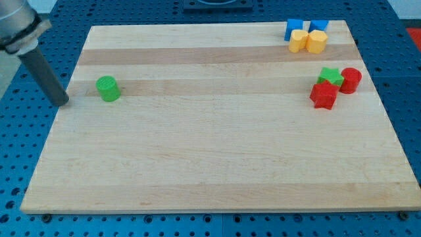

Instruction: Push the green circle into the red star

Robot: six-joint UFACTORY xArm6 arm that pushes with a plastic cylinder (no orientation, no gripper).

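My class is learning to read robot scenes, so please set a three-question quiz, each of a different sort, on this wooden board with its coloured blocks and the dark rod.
1. True or false: my tip is touching the green round block.
2. Multiple choice: the red star-shaped block lies at the view's (A) left, (B) right, (C) bottom.
3. Fill in: the two blue blocks sit by the two ____ blocks at the top right of the light wooden board.

Key
1. False: my tip stands apart, on the view's left of it.
2. B, beside the green star block and red round block.
3. yellow
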